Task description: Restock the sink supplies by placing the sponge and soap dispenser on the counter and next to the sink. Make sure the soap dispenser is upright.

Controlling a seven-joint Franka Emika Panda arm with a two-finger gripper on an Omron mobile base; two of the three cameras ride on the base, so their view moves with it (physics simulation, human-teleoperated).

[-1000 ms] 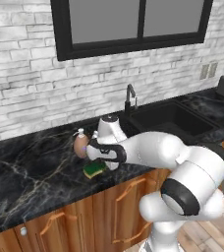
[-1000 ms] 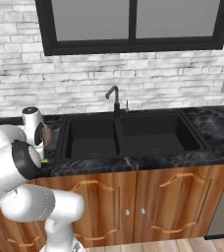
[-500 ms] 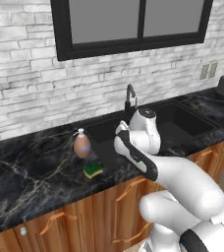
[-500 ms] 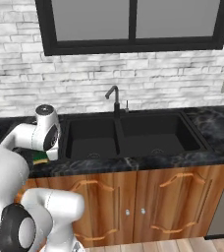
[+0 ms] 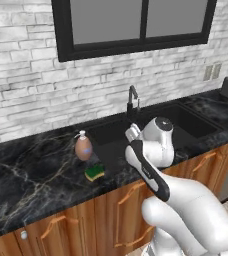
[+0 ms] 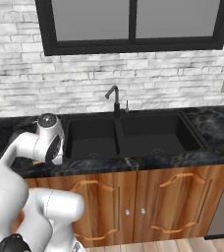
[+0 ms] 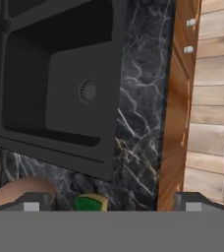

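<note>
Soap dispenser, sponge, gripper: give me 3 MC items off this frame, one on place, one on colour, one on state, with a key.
1. Where does the soap dispenser stand?
A. in the sink basin
B. on the counter, left of the sink
C. on the window sill

2. What colour is the top face of the sponge?
A. green
B. red
C. white

3. How is the gripper?
A. shut on the sponge
B. shut on the dispenser
C. open, holding nothing

Key:
1 B: the left base view shows it upright on the black marble beside the basin.
2 A: the left base view shows green over a yellow layer.
3 C: in the hand view the fingertips stand wide apart at the bottom, with nothing between them.
</note>
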